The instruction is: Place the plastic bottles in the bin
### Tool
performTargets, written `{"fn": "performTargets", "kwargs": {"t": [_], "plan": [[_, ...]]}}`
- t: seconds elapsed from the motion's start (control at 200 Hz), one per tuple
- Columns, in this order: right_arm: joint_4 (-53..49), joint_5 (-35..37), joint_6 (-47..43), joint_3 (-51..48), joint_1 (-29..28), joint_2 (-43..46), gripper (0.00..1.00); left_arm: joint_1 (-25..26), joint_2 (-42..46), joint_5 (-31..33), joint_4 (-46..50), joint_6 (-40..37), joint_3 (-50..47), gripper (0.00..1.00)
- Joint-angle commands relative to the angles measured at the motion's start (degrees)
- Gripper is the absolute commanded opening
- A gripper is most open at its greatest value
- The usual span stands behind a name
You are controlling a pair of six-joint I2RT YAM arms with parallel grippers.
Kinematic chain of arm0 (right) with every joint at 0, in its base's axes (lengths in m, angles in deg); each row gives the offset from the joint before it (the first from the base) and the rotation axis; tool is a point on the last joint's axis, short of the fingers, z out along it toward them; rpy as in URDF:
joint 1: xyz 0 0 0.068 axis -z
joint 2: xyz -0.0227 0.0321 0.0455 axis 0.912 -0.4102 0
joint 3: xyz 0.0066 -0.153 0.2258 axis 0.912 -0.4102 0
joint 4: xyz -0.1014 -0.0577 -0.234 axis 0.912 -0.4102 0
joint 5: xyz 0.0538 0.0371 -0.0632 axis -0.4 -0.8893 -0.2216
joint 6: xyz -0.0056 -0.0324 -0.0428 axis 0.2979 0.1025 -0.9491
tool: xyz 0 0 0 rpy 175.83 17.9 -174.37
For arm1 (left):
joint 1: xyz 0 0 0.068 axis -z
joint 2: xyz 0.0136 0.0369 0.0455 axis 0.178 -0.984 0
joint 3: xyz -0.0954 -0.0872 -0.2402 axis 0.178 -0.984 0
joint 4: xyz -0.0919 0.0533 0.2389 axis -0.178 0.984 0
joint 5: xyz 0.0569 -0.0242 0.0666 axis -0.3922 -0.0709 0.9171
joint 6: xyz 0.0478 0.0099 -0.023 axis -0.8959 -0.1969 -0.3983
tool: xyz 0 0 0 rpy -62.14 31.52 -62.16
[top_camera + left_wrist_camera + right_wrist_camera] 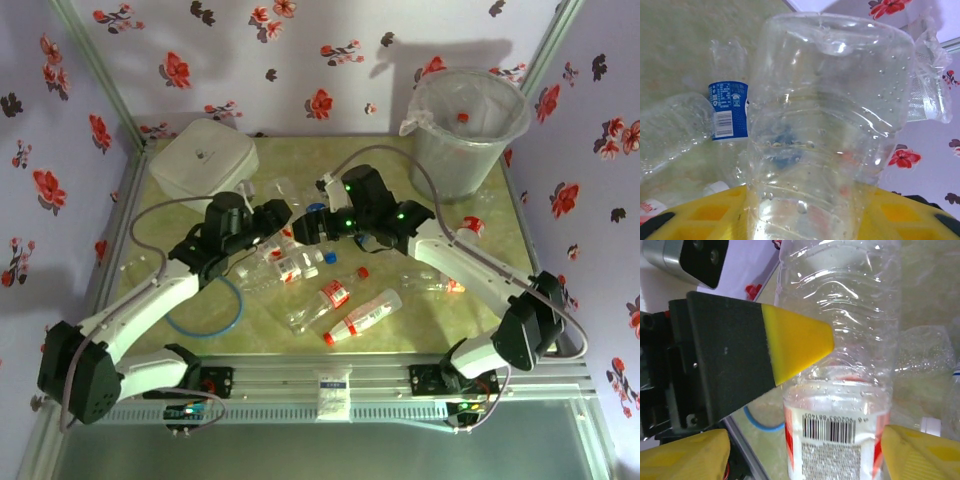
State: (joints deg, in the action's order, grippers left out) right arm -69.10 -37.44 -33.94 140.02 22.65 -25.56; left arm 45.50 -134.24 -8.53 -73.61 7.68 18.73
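Left claw (807,212) was about half open, pinching clear ribbed plastic bottle with red-white label (840,365), held up over middle of green tabletop (260,335). Right claw (802,455) stood wide, straddling label band. One pad (920,452) sat at label edge, other apart, no grip yet. Other small clear plastic bottles (340,293) lay below. Large round translucent grey bin with clear bag liner (465,160) stood far right, well apart. Bottle looked empty, light, thin-walled, droplet-slick, so likely to dent or slip. Safest hold looked like label band or shoulder, squeezed gently.

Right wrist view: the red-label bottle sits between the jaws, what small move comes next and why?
Probably close the right gripper on the bottle: its jaws flank the label with a gap, while the left gripper grips its clear body.
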Motion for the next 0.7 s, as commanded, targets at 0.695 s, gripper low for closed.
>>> {"fn": "performTargets", "kwargs": {"t": [0.695], "plan": [[-3.0,10.1,-3.1,3.9,1.9,-4.8,0.42,-1.9,-0.9,1.0,-6.9,2.3,1.2,0.63]]}}
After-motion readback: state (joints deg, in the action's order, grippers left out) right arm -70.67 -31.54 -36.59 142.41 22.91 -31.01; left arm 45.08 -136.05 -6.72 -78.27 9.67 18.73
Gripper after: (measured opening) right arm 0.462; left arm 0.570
